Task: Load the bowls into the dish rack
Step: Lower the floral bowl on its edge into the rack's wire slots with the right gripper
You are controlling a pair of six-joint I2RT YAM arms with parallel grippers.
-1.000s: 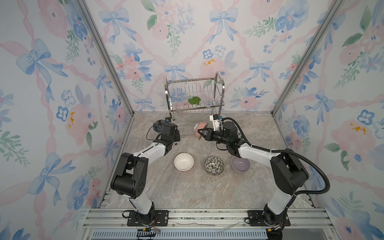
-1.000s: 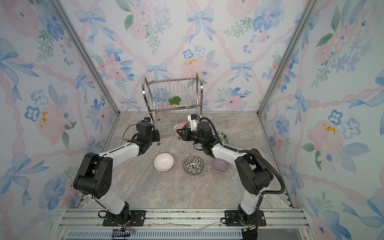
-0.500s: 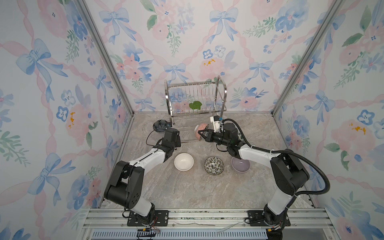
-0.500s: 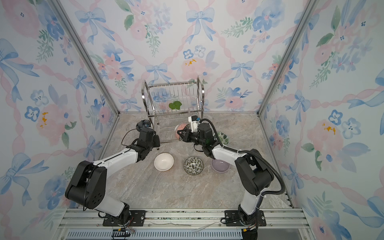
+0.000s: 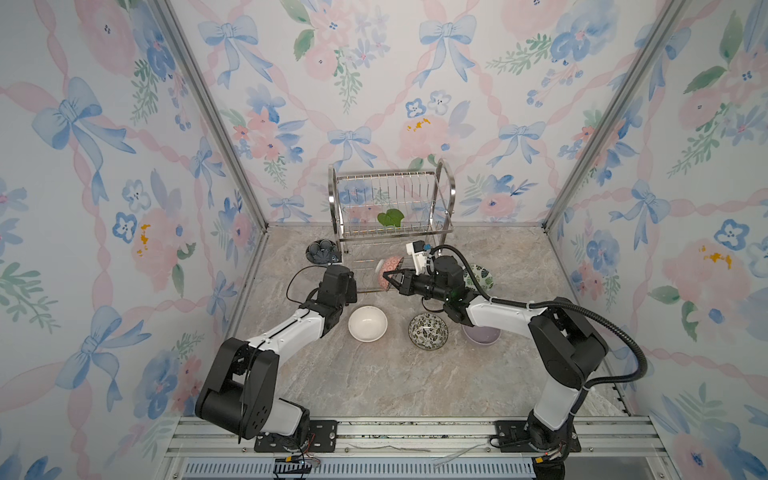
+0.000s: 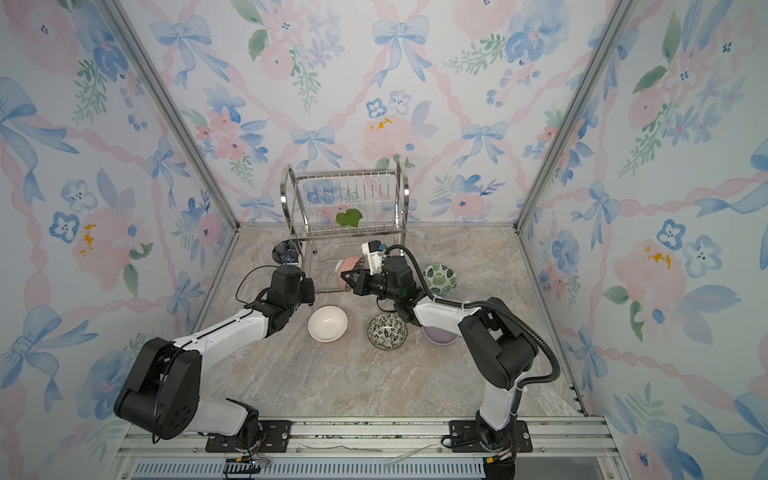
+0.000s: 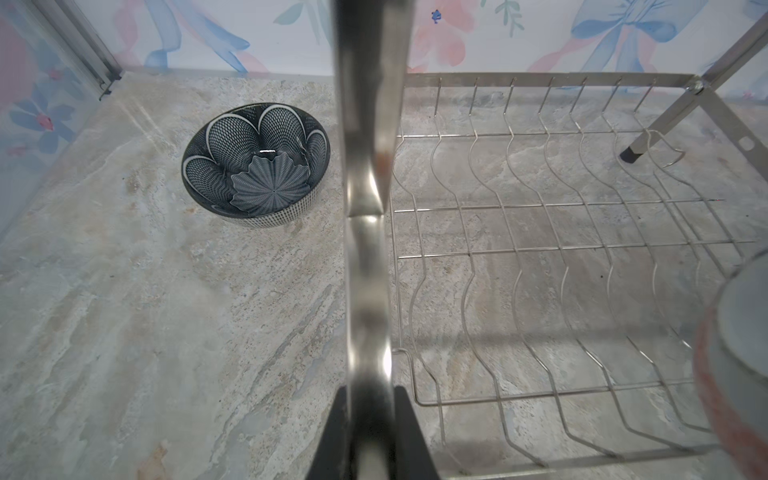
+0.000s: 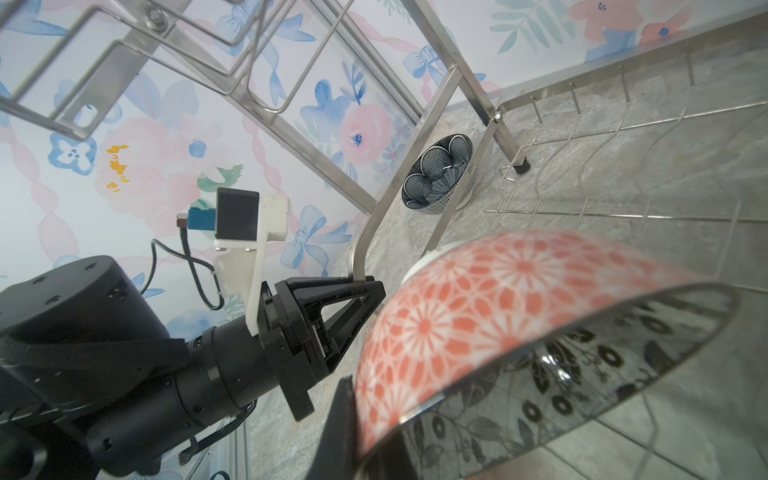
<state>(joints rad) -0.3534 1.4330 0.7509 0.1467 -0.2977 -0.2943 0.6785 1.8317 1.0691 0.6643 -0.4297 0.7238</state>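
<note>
Left pincer [image 7: 368, 397] is clamping the front left tubular frame of the dish rack [image 5: 390, 193]. Its fingers are sitting closed on either side of the tube, low on that side.

Right pincer [image 5: 387, 276] is gripping the rim of the pink-outside bowl [image 8: 478, 316], jaws pinched nearly together on the wall. The bowl is hanging tilted on its side, with the black-and-white floral inside facing the right arm. It is hovering over the middle of the lower shelf [image 7: 540, 270]. Whether it is touching the wires cannot be told.

The rack is standing at the back of the bench [image 5: 374, 382], its green leaf piece [image 5: 390, 218] showing on the upper tier, which is carrying no bowls.

- Dark blue bowl [image 5: 321, 251]: sitting upright on the bench just left of the rack.
- Green-leaf bowl [image 5: 482, 276]: lying right of the rack, partly behind the right arm.
- White bowl [image 5: 368, 324], black-and-white floral bowl [image 5: 428, 331] and lavender bowl [image 5: 482, 334]: sitting in a row in front of the rack, the last partly under the right arm.
</note>
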